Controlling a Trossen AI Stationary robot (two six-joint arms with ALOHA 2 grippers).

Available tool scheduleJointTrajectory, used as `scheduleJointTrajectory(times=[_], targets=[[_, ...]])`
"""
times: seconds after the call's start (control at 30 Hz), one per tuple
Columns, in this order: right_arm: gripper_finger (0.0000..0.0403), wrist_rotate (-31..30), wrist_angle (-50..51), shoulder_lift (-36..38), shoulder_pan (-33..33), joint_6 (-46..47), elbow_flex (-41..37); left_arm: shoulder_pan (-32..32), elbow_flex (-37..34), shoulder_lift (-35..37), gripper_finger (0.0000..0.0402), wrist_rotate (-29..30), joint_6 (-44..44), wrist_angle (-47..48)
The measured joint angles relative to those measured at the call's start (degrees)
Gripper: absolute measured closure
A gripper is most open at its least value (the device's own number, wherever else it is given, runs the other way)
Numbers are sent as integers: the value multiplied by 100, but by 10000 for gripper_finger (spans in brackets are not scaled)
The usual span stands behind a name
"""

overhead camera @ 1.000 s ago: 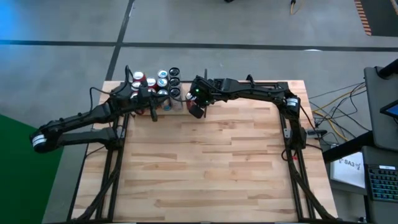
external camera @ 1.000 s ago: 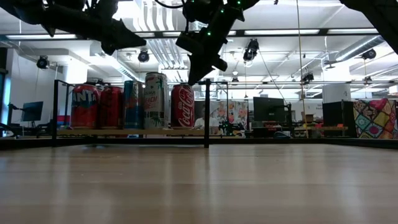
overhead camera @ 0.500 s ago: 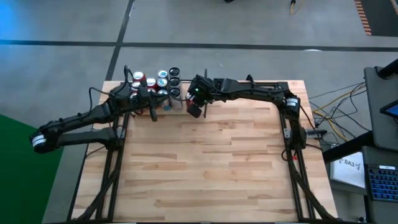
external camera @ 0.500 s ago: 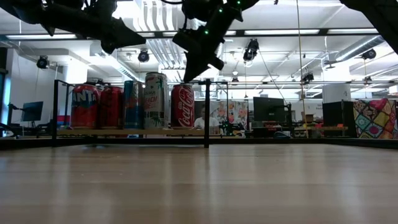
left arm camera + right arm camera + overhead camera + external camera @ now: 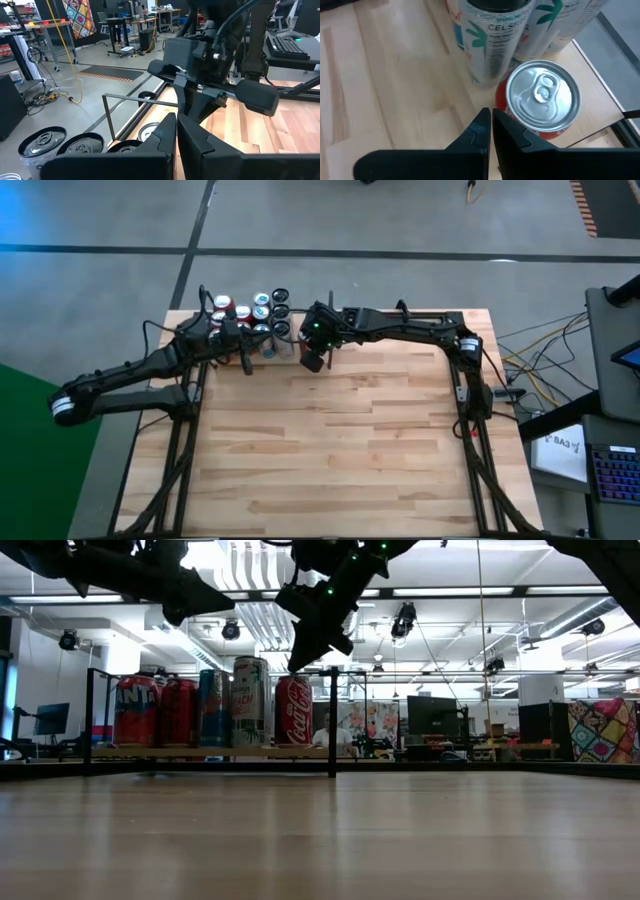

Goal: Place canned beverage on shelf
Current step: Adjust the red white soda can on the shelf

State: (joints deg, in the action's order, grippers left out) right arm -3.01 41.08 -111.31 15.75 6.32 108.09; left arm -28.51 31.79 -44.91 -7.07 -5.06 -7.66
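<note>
The shelf (image 5: 200,752), a light wood plank with thin black rods and one upright rod (image 5: 332,720), stands at the table's far left. Several cans stand upright on it in a row. The red Coca-Cola can (image 5: 293,710) is at the row's right end, and its silver top shows in the right wrist view (image 5: 542,97). My right gripper (image 5: 295,662) is shut and empty, just above that can's top (image 5: 490,112). My left gripper (image 5: 198,606) is shut and empty, raised above the cans on the left (image 5: 176,119).
A white Celsius can (image 5: 492,40) stands right beside the red can. More cans fill the shelf's far left part (image 5: 262,305). The bare wooden table (image 5: 330,450) stretches toward the near edge.
My right gripper, still shut, has drifted a little toward the table's left and now stands over the red can. The cans have not moved.
</note>
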Motion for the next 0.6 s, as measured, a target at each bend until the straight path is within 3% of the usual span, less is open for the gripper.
scheduleJointTrajectory(times=[0.6], targets=[[394,-12,-692,-4,15,-295,-336,0,0,2,402,0,3,-159]])
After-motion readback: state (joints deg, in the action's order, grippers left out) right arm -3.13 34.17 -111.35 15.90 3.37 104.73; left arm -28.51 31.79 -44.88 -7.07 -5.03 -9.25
